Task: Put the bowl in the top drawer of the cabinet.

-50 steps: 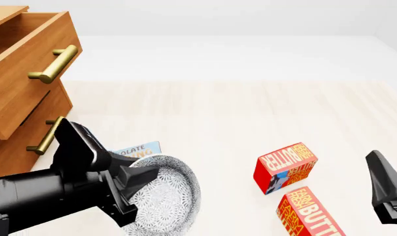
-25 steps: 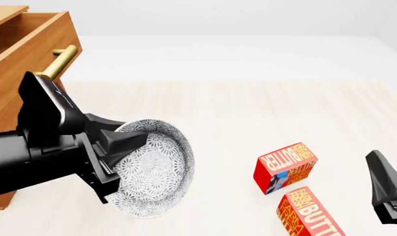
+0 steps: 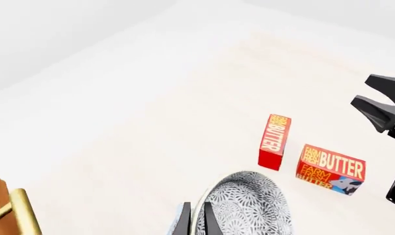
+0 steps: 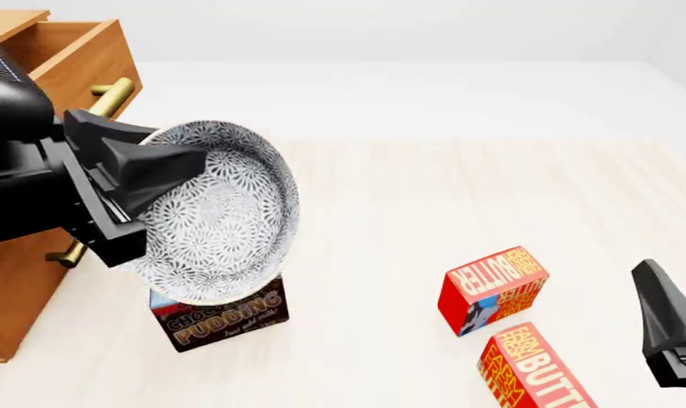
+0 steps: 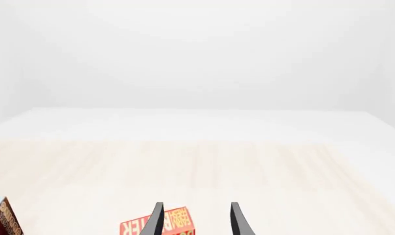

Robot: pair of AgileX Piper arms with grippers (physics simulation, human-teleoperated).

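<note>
My left gripper (image 4: 150, 183) is shut on the rim of the bowl (image 4: 223, 212), a white bowl with a grey lacy pattern. It holds the bowl in the air, tipped on edge, with the inside facing the camera. The bowl hangs just right of the cabinet (image 4: 14, 289), about level with the top drawer (image 4: 87, 55), which is pulled open. In the left wrist view the fingers (image 3: 207, 221) pinch the bowl (image 3: 249, 205) rim. My right gripper (image 5: 197, 223) is open and holds nothing, low at the front right of the table.
A chocolate pudding box (image 4: 218, 319) stands below the bowl. Two red butter boxes (image 4: 492, 289) (image 4: 535, 370) lie at the front right, near the right gripper. Both drawers carry brass handles, the top one (image 4: 107, 95) and the lower one (image 4: 70, 253).
The left gripper has lifted the bowl up and leftward toward the cabinet, uncovering the pudding box beneath. The right arm has not moved.
</note>
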